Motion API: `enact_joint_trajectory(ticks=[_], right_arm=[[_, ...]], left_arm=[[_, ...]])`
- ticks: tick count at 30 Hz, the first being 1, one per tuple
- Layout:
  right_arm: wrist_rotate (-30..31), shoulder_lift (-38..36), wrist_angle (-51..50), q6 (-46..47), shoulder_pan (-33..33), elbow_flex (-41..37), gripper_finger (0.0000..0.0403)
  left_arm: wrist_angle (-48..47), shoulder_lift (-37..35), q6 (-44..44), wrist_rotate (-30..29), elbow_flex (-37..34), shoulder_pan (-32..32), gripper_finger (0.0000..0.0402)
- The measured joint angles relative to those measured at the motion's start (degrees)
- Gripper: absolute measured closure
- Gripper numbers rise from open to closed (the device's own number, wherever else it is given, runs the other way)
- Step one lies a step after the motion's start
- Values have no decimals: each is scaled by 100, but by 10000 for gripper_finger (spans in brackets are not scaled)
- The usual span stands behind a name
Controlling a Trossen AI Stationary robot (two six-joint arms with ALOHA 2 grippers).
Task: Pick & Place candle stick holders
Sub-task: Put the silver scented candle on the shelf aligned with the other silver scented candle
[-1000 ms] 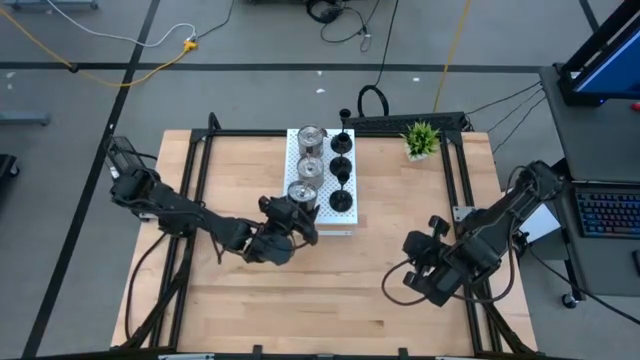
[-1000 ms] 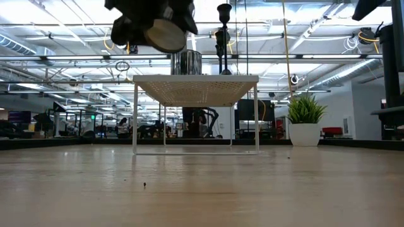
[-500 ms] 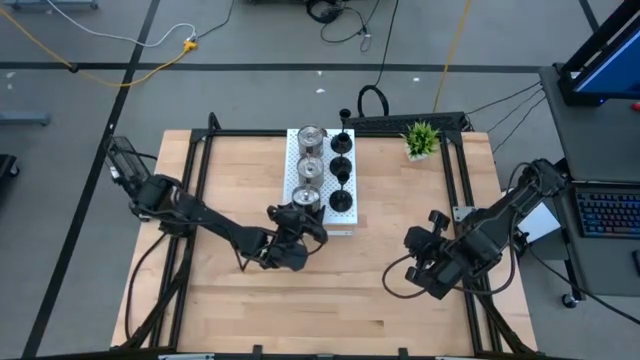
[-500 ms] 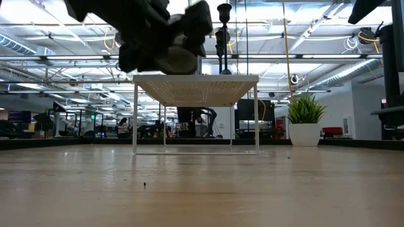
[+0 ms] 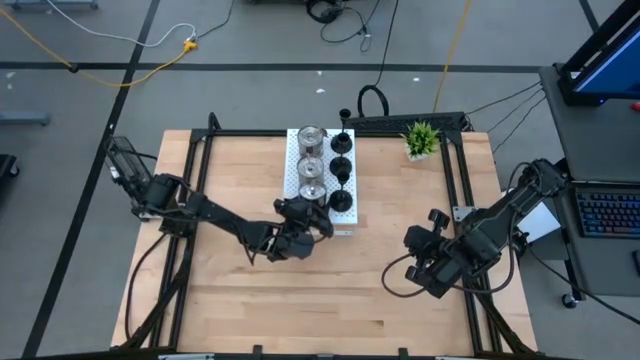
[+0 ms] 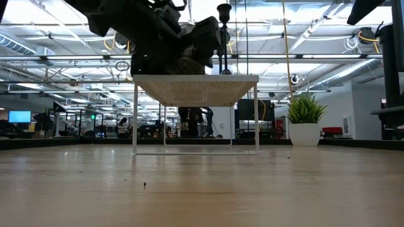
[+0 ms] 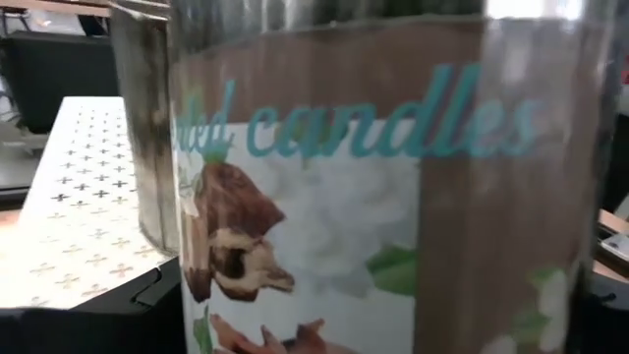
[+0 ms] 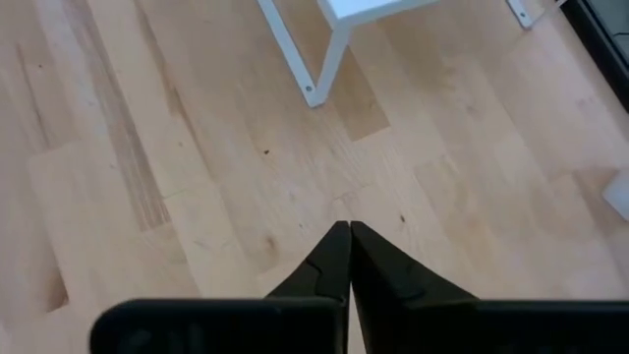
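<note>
A white perforated board (image 5: 293, 150) on legs carries two silver candle stick holders (image 5: 311, 137) and three black ones (image 5: 341, 170). In the high view the top of the farthest black one (image 5: 345, 117) shows past the board's far end. My left gripper (image 5: 300, 218) is at the board's near end, closed around a third silver holder (image 7: 373, 197), a tin with a printed label. In the low view this gripper (image 6: 180, 50) hangs just over the board top (image 6: 196, 85). My right gripper (image 8: 349, 236) is shut, holds nothing, and hovers over bare wood at the right (image 5: 418, 272). My left gripper has the silver tin's side wall (image 7: 295, 246) between its two fingers, which come nearly level from the table's near left. The tin stands about upright and fills the wrist view. Its bottom is hidden, so I cannot tell whether it rests on the board.
A small green plant (image 5: 421, 138) in a white pot stands at the table's far right. A black frame (image 5: 200, 150) runs around the table's edges. Bare wood (image 5: 330, 300) lies in front of the board.
My left gripper has come down with the tin and moved toward the board's near end. The tin, at first tipped with its round bottom showing in the low view, now sits lower, just above the board top.
</note>
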Motion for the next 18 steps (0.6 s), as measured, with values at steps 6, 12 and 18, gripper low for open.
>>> enact_joint_trajectory(ticks=[6, 12, 18], right_arm=[[0, 0, 2, -57, -63, 0, 401], [1, 2, 11, -99, -63, 0, 402], [2, 2, 11, -99, -63, 0, 402]], left_arm=[[-17, -9, 104, 221, 4, 72, 47], [-202, -9, 210, 323, 9, 72, 14], [-373, -11, 208, 312, 11, 70, 10]])
